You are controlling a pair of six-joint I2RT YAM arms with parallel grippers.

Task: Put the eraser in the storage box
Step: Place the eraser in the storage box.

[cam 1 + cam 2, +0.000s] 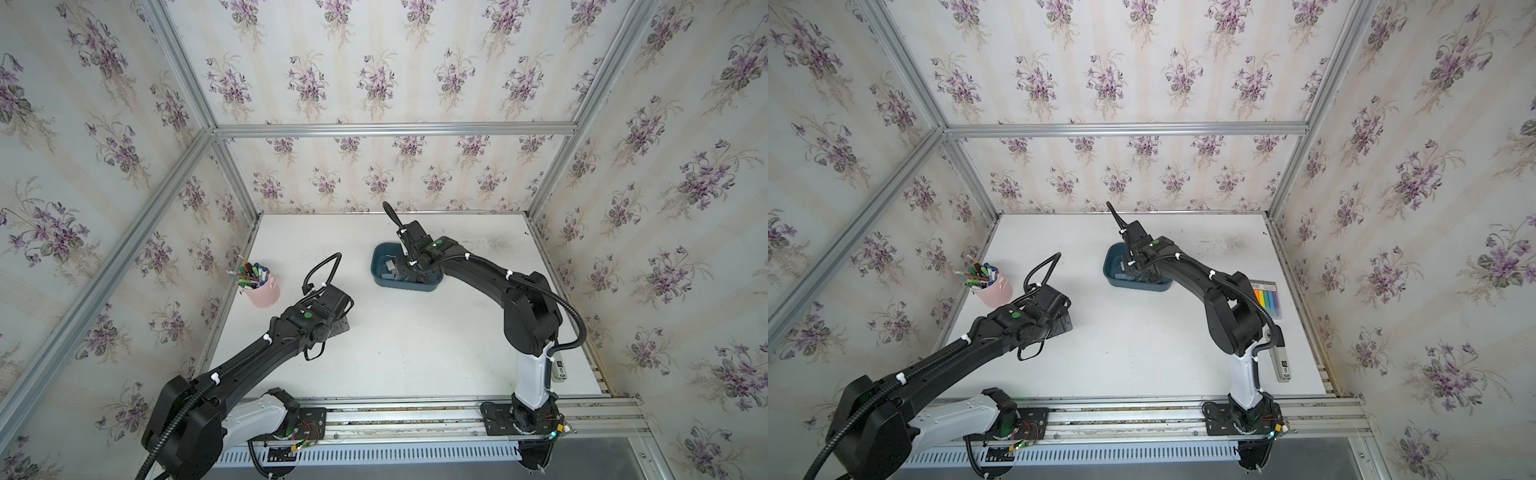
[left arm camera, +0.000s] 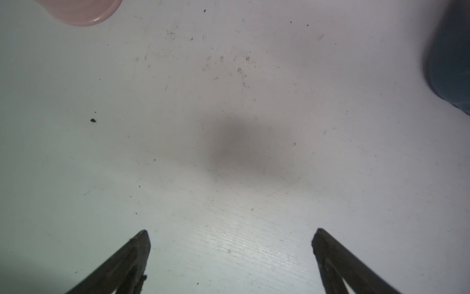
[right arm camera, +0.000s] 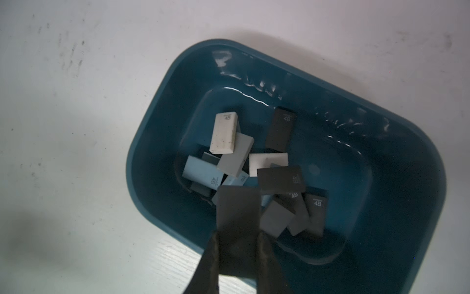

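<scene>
The storage box (image 3: pixel 152 142) is a dark teal tub at the back middle of the table in both top views (image 1: pixel 399 286) (image 1: pixel 1133 286). Several flat erasers lie inside it, among them a white one (image 3: pixel 223 133), a dark one (image 3: pixel 281 128) and a light blue one (image 3: pixel 201 173). My right gripper (image 3: pixel 237 235) hangs over the box's near wall, shut on a dark grey eraser (image 3: pixel 239 211) that sticks out beyond its fingertips above the pile. My left gripper (image 2: pixel 231 234) is open low over bare table, with nothing between its fingers.
A pink pen cup (image 1: pixel 262 289) full of pens stands at the left, close to the left arm. A pack of coloured markers (image 1: pixel 1268 297) and a grey-white device (image 1: pixel 1281 365) lie by the right edge. Walls enclose three sides of the table.
</scene>
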